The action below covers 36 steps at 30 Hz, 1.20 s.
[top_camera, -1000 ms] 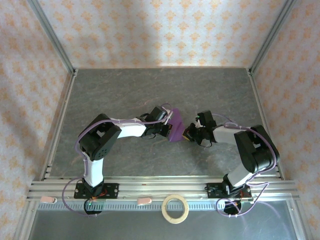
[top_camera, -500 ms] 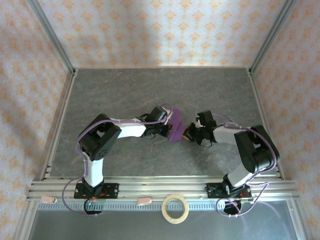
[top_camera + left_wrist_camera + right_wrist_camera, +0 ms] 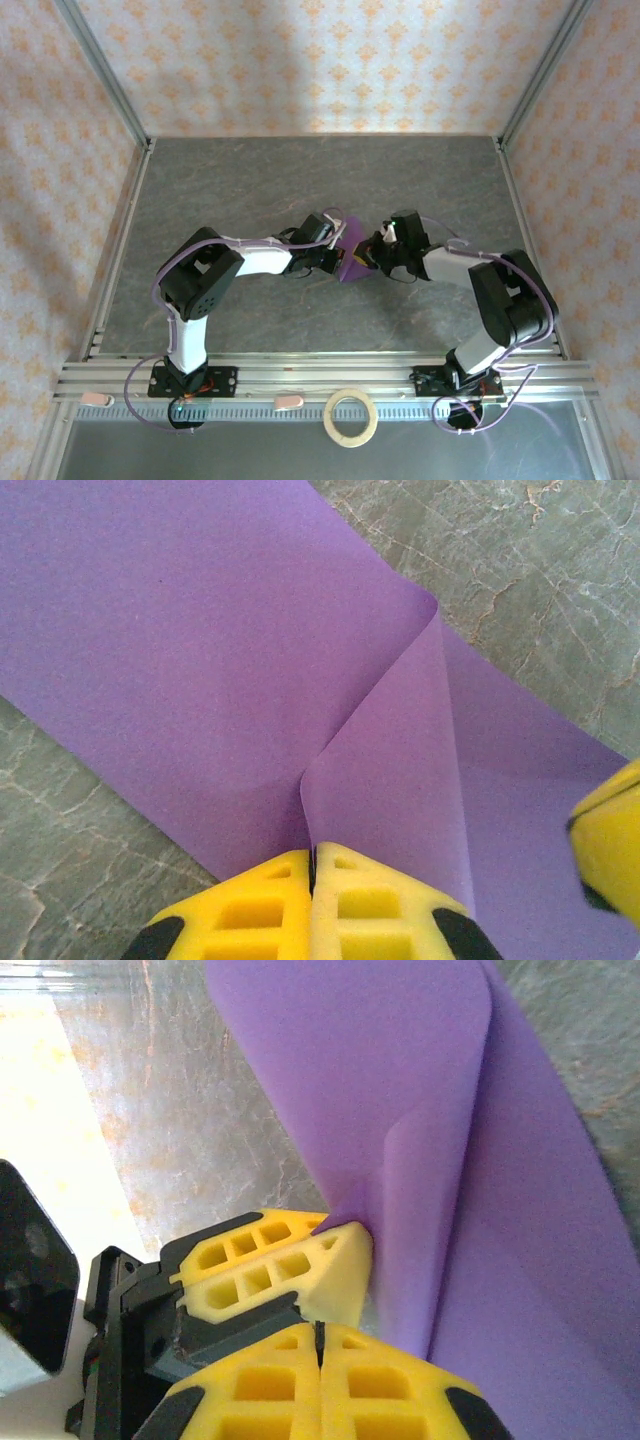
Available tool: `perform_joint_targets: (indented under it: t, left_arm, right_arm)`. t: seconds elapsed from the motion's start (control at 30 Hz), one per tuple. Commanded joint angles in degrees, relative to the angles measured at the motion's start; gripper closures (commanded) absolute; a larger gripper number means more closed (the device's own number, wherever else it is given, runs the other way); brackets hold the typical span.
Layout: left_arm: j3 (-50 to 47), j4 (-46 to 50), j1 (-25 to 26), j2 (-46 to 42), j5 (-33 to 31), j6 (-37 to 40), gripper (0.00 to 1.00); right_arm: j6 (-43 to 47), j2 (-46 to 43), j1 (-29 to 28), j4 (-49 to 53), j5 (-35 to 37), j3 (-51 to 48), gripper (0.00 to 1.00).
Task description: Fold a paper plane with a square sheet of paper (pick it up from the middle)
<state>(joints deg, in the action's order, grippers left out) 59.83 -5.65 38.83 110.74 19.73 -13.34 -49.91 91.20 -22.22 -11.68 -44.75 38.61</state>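
The square sheet of paper (image 3: 200,660) is plain purple and thin, and it is not flat. One part curls up and over in a soft rounded fold, and a straight edge runs from the tip of this fold down to the place where it is pinched. It is near the middle of the grey worktop (image 3: 300,180), between the two arms. The left end effector (image 3: 312,858) has its yellow pads pressed together on the folded edge of the paper. The right end effector (image 3: 318,1335) is also closed, pad against pad, with only a thin seam between them; the sheet passes just beside it on the right. The far half of the worktop lies open up to the patterned walls (image 3: 330,60). A metal rail (image 3: 300,375) borders the near edge, and a tan tape ring (image 3: 329,417) lies just beyond it. From above, the two wrists cover most of the paper. In both wrist views its corners are cut off, so the full outline is hard to make out.
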Motion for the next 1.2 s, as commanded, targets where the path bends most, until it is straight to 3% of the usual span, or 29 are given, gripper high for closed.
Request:
perform_joint_targets:
  t: [0.0, 0.43, 0.7, 1.17]
  left_arm:
    - [-0.9, 2.7, -0.5, 2.9, 0.6, 1.8, 1.00]
    - [-0.3, 3.5, -0.5, 3.3, 0.8, 2.5, 1.00]
    - [-0.4, 4.0, -0.5, 3.3, 1.0, 2.7, 1.00]
    - [0.0, 5.4, -0.5, 4.1, 1.6, 3.4, 1.00]
  right_arm:
    - [-1.7, 2.2, -0.5, -1.8, -0.8, 1.9, 1.00]
    - [-0.2, 7.0, -1.6, 0.2, -0.7, 4.9, 1.00]
    - [4.7, 10.0, -1.4, 5.9, 2.9, 3.8, 1.00]
    - [3.8, 5.5, 0.4, 5.2, 2.8, 7.5, 1.00]
